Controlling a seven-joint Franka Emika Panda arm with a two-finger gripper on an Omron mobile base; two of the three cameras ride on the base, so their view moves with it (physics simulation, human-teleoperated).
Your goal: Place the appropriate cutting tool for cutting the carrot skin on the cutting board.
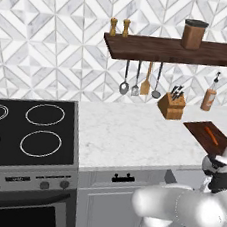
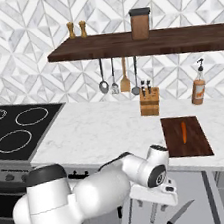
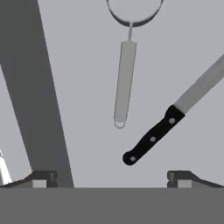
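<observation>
not done yet: board (image 2: 187, 137) on the desk (image 2: 101, 130) with only the carrot (image 2: 183, 131) on it. hand (image 3: 111, 177) below the board, fingers apart, empty, over a knife (image 3: 151, 141) and a peeler (image 3: 126, 74).

A dark wooden wall shelf (image 2: 140, 43) carries two small wooden shakers (image 2: 76, 30) and a brown canister (image 2: 140, 24) with a dark lid, and four utensils (image 2: 118, 78) hang beneath it. On the white marble worktop (image 2: 106, 129) a knife block (image 2: 149, 102) stands near the wall with an orange-brown bottle (image 2: 198, 89) well to its right. A black glass stove (image 1: 25, 130) adjoins the worktop's left end.
</observation>
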